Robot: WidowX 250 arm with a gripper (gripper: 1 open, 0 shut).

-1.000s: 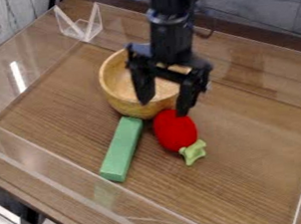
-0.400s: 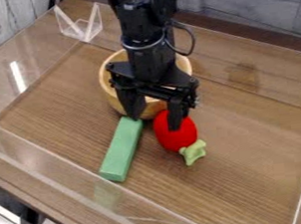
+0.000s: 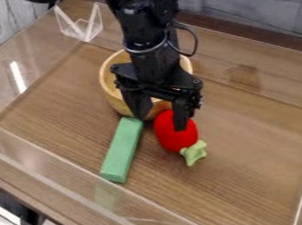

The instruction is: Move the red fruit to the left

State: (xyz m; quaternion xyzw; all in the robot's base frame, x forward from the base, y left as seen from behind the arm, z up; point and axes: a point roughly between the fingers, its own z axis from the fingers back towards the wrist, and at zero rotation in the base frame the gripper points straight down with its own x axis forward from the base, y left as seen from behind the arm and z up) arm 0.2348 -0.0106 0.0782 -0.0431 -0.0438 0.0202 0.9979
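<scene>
Wooden table (image 3: 249, 125): red fruit (image 3: 176, 132) under gripper (image 3: 159, 110) (jaws wide).

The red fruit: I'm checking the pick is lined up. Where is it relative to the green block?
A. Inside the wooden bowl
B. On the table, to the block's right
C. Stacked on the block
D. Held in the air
B: the red fruit lies on the table right of the green block, below the open gripper.

Wood-grain table (image 3: 253, 165) with clear walls (image 3: 38, 160), perhaps acrylic.
</scene>
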